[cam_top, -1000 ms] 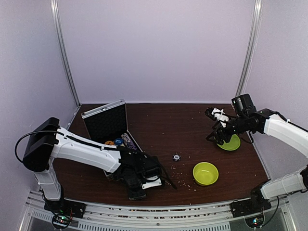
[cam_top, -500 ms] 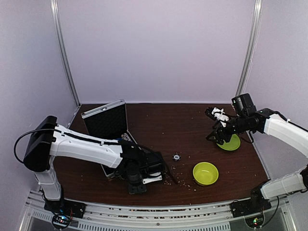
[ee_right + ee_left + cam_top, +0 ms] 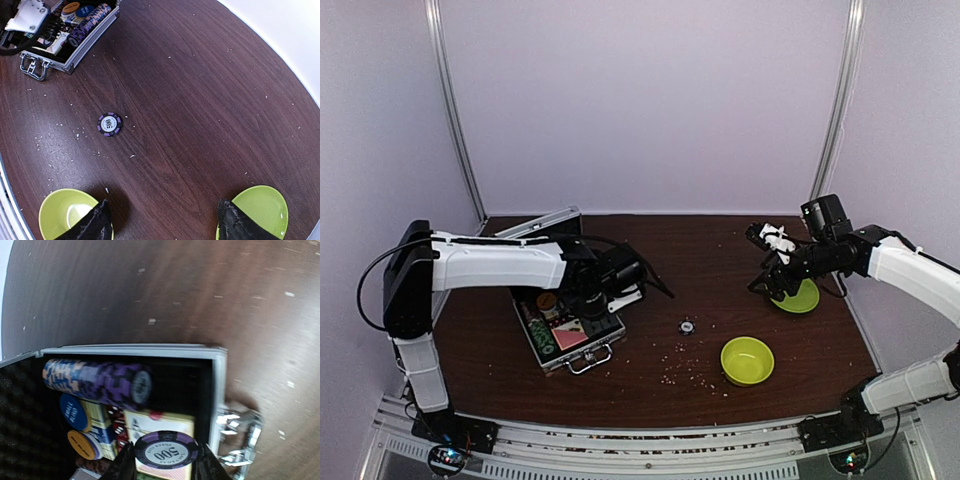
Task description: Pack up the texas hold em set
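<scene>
left wrist: left jaws pinch a purple chip (image 3: 166, 451) above the open case (image 3: 215, 385).

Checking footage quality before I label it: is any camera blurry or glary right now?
Left wrist view: the purple 500 chip in the left tool reads sharp, while the case handle glares and smears. Right wrist view: table crisp, fingertips of the right tool dark and soft. Top view: even purplish light, slightly soft.

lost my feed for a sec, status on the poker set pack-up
Left gripper shut on purple 500 chip, over the open case. Right gripper open above the table. One loose chip out on the table, crumbs around it.
</scene>
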